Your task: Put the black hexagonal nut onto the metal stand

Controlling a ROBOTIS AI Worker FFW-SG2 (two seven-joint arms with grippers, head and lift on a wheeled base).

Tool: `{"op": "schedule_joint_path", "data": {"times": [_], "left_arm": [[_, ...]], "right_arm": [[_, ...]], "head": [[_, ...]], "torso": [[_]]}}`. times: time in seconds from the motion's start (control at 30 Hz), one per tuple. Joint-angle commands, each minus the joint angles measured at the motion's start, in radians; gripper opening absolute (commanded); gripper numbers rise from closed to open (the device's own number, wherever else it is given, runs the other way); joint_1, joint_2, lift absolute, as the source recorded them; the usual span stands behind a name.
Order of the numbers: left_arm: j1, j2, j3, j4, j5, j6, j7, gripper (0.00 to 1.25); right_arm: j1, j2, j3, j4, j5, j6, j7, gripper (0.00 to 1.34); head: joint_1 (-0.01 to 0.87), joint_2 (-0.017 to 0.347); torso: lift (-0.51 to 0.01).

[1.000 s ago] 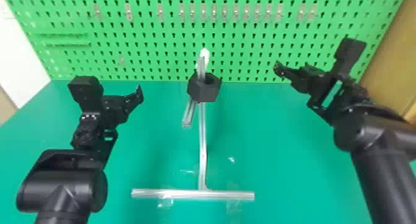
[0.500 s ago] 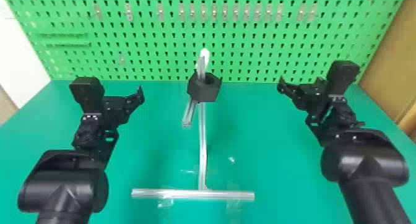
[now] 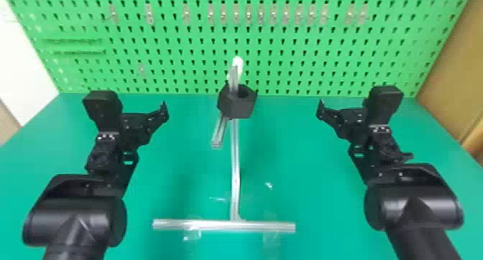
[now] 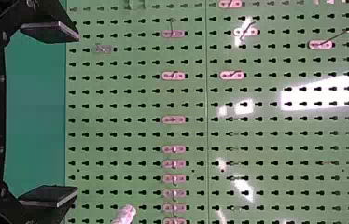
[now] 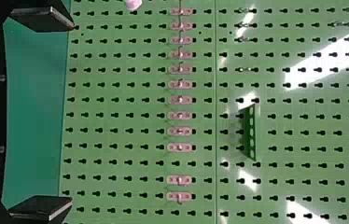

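In the head view, the rounded, glossy black left arm (image 3: 77,216) rises from the lower left, its black two-fingered left gripper (image 3: 164,113) at centre left, tip turned inward. The matching black right arm (image 3: 413,207) rises from the lower right, its black two-fingered right gripper (image 3: 320,112) at centre right, also turned inward. Both have their flat fingers spread wide

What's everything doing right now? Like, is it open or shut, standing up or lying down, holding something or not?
Left gripper: open, holding nothing.
Right gripper: open, holding nothing.
Black hexagonal nut: up on the metal stand, let go.
Metal stand: standing on the table.
Green pegboard: upright behind the table.
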Motion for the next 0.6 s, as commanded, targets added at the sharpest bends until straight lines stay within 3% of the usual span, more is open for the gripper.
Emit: {"op": "schedule_joint_path", "data": {"times": [0.0, 0.57], "left_arm": [[0.003, 0.001, 0.0, 0.002, 0.0, 0.0, 0.0, 1.12], [0.005, 0.0, -0.002, 0.019, 0.01, -0.027, 0.006, 1.12]], "right_arm": [[0.0, -0.006, 0.008, -0.002, 0.005, -0.002, 0.0, 1.33], [0.011, -0.004, -0.003, -0.012, 0.002, 0.001, -0.005, 1.32]], "head": [[0.693, 0.081], [0.693, 0.081]], "torso": [[-0.001], [-0.001]]}}
